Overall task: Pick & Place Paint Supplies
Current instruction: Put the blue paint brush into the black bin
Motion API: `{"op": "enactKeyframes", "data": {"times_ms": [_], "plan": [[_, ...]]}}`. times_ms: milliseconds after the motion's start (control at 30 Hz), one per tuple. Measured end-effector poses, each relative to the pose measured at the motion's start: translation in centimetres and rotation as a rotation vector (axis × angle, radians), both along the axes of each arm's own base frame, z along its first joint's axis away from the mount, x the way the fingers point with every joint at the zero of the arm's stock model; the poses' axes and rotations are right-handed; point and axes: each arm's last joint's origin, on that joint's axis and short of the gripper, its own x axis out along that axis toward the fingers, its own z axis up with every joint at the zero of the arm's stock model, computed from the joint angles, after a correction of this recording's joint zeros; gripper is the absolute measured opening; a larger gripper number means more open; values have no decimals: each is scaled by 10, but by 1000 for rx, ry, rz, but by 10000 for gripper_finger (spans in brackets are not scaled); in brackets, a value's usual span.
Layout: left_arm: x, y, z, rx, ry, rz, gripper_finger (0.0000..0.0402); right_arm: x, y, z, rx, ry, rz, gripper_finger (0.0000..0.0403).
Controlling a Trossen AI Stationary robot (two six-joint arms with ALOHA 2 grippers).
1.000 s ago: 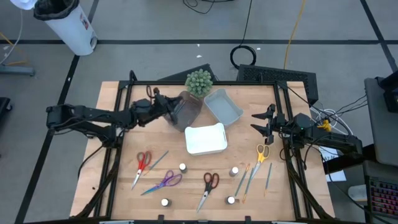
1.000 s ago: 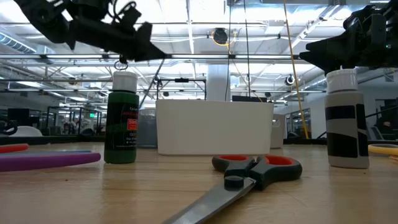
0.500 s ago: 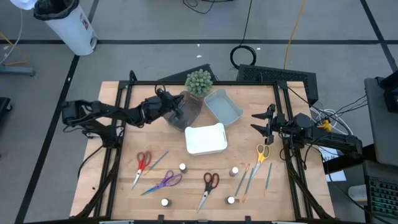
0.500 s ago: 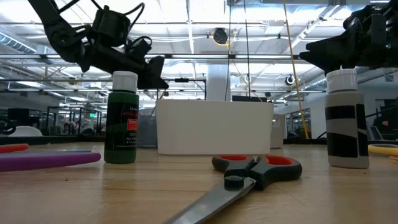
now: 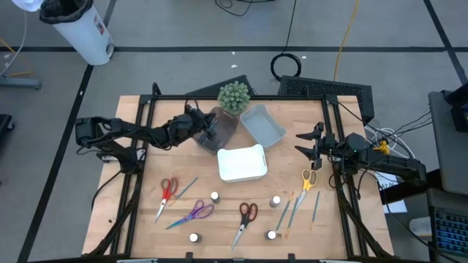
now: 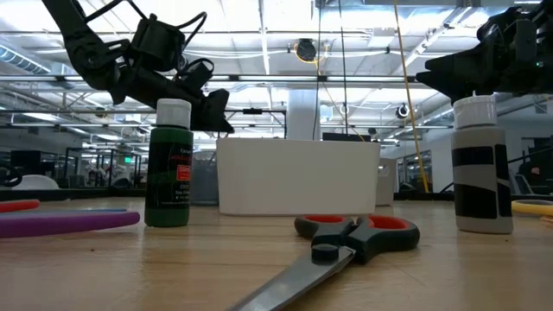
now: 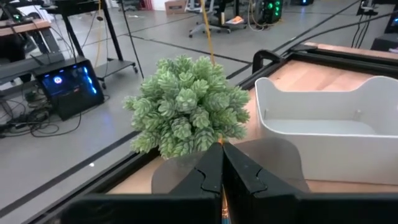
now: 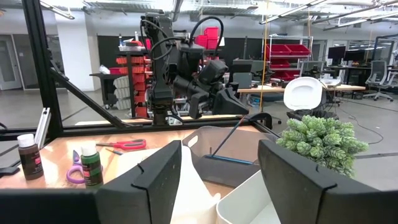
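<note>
My left gripper [image 5: 210,131] is shut on a thin brush [image 8: 231,133] above the brown tray [image 5: 224,136], just on the near side of the green plant [image 5: 234,96]. A blue brush [image 8: 230,160] lies on that tray's floor. My right gripper [image 5: 302,143] stands open at the table's right edge, touching nothing. On the near half of the table lie red scissors [image 5: 167,191], purple scissors [image 5: 194,213], dark red scissors [image 5: 246,218], yellow scissors [image 5: 308,179], several white-capped bottles [image 5: 215,196] and more brushes [image 5: 292,208]. My left gripper pinches the brush's upper end [image 8: 247,117] between its two shut fingers; a sliver of the handle [image 7: 222,210] shows between them. The fingers come nearly level from the table's left. The brush slants down below them, and its lower end [image 8: 212,151] reaches into the brown tray.
The pale blue-grey tray [image 5: 262,124] stands right of the brown one, and the white tray [image 5: 242,162] sits nearer the table's middle. In the low view a green bottle [image 6: 169,164] and a dark bottle [image 6: 479,164] stand on either side of the scissors [image 6: 346,238].
My left gripper, still shut, has come down and moved toward the table's right, farther over the brown tray, tipping its fingers a little downward. My right arm has kept still.
</note>
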Motion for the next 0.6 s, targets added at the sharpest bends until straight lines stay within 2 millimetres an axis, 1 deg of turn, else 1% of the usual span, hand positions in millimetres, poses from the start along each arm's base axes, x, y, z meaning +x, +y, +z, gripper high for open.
{"op": "enactKeyframes", "data": {"times_ms": [267, 367, 533, 600], "plan": [[-2, -1, -7, -48, 46, 9, 3, 0, 0, 0, 0, 0, 0, 206], [-2, -1, -6, -48, 45, 9, 7, 0, 0, 0, 0, 0, 0, 205], [-1, -1, -6, -40, 43, 6, 3, 0, 0, 0, 0, 1, 0, 204], [-1, -1, -5, -38, 40, 6, 8, 0, 0, 0, 0, 0, 0, 206]]}}
